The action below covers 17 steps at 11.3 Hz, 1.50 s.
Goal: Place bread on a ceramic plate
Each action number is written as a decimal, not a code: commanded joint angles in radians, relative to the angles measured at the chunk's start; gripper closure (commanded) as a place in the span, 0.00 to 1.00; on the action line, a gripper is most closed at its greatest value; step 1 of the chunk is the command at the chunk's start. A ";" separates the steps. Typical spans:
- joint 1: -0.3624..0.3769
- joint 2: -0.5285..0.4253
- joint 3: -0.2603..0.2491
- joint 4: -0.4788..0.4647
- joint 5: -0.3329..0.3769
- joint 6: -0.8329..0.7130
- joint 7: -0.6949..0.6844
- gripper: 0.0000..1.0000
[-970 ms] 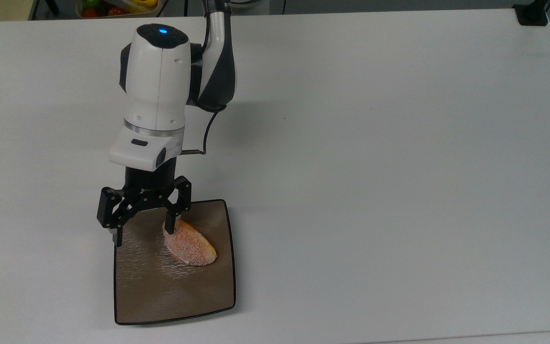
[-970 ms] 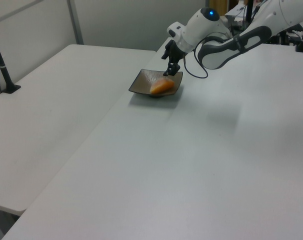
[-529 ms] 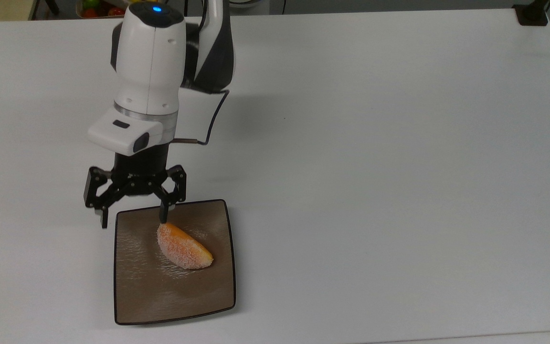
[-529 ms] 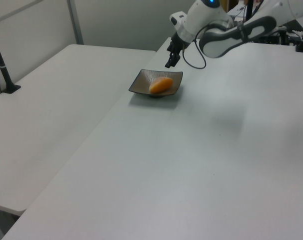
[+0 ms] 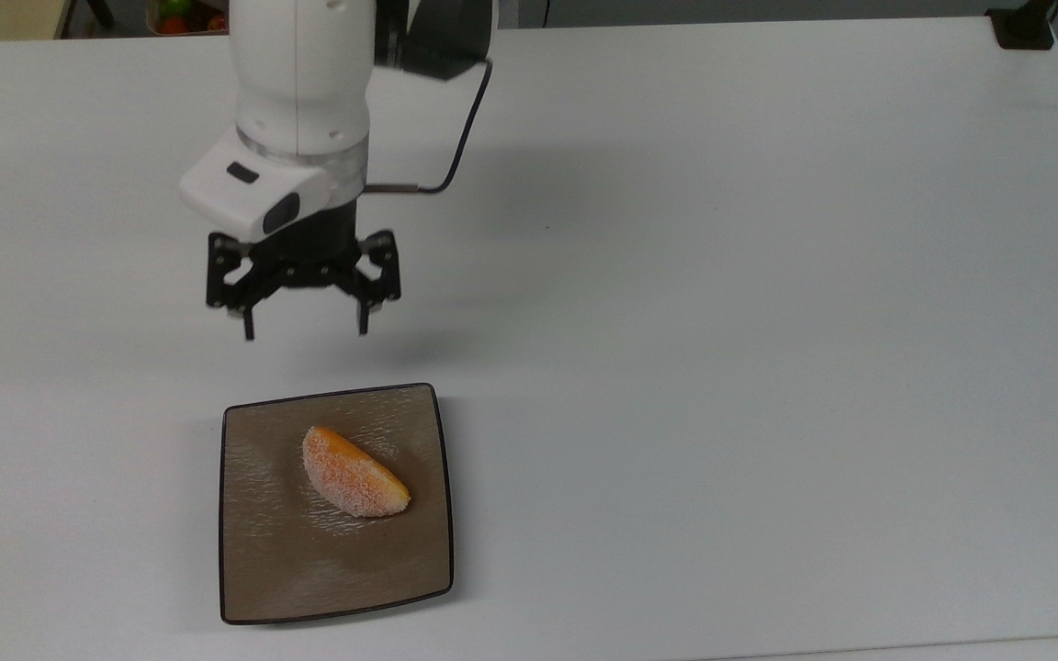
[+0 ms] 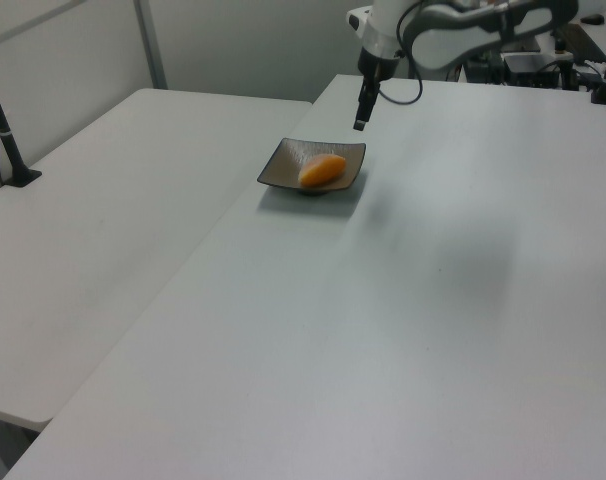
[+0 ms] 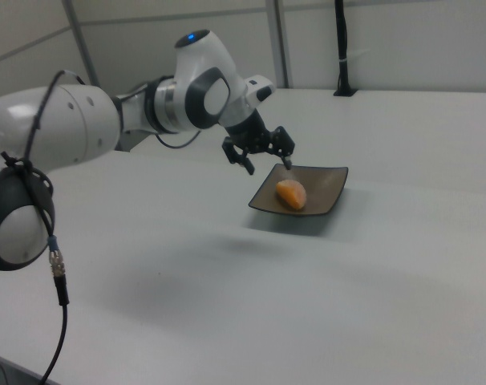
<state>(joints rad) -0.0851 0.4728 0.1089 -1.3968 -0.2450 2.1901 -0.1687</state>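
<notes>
The jaws stood released and empty, spread wide above the bare white counter [image 5: 722, 275], with the gripper [image 5: 305, 323] raised clear of the ceramic plate [image 5: 263, 569] toward the top view's upper edge. The bread [image 5: 353, 473] lay on the plate's rippled surface, slightly toward the top view's right of centre, orange crust uppermost and its long axis diagonal; it touched nothing but the plate, which suggests the placement was complete and the arm needed only to stay clear. Around the plate the counter carried nothing that could obstruct. A black post [image 6: 8, 140] stood on an adjoining surface, well apart, and a container of coloured items [image 5: 217, 14] sat beyond the counter's far edge.
</notes>
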 commanded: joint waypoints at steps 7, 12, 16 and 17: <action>0.059 -0.377 -0.015 -0.229 0.222 -0.421 0.261 0.00; 0.159 -0.464 -0.130 -0.314 0.265 -0.421 0.222 0.00; 0.157 -0.476 -0.132 -0.324 0.263 -0.404 0.218 0.00; 0.157 -0.479 -0.132 -0.324 0.263 -0.406 0.218 0.00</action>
